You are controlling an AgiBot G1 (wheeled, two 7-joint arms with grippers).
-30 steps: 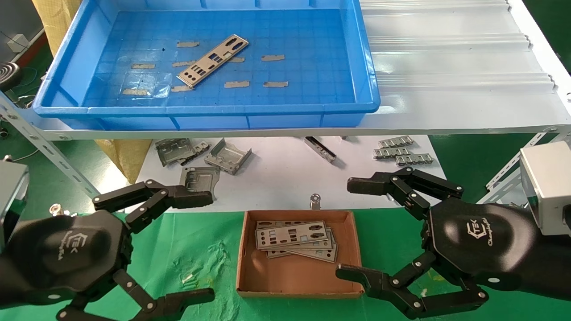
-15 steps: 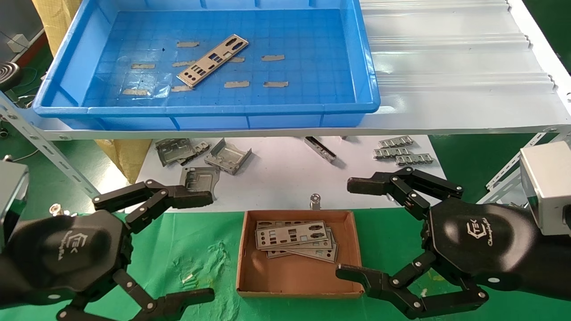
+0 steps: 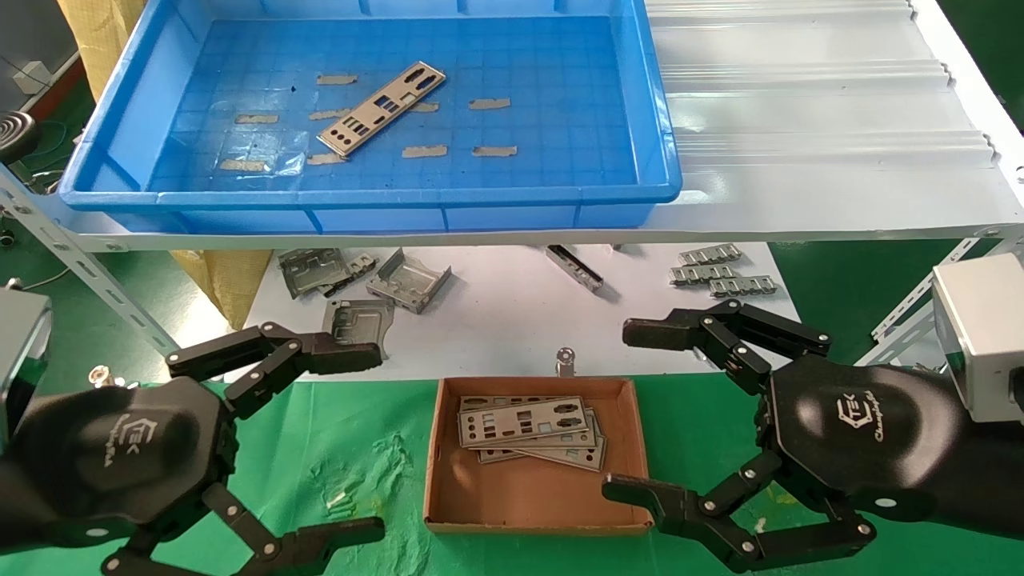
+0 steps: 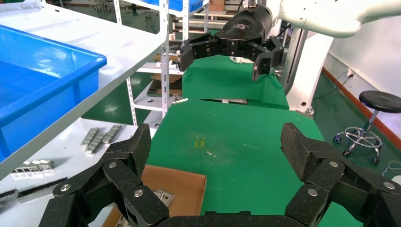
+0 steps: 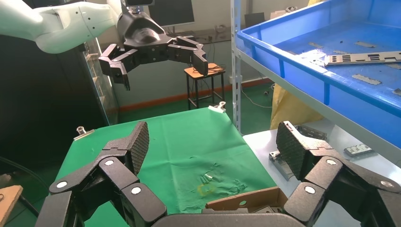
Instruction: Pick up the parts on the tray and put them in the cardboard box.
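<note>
On the upper shelf sits the blue tray [image 3: 400, 194], holding one silver part [image 3: 382, 108] that lies diagonally near its middle. This part [image 5: 364, 58] also shows in the right wrist view. Below, on the green cloth, the cardboard box [image 3: 528, 500] contains a stack of parts [image 3: 528, 428] at its far end. My left gripper [image 3: 372, 440] hangs open to the left of the box, empty. My right gripper [image 3: 622, 410] hangs open to the right of the box, also empty. Both are level with the box and well below the tray.
Bent metal brackets [image 3: 404, 280] and linked grey strips [image 3: 720, 272] lie on the white sheet under the shelf, beyond the box. A white corrugated sheet [image 3: 800, 96] covers the shelf right of the tray. Slotted shelf posts [image 3: 80, 256] stand at both sides.
</note>
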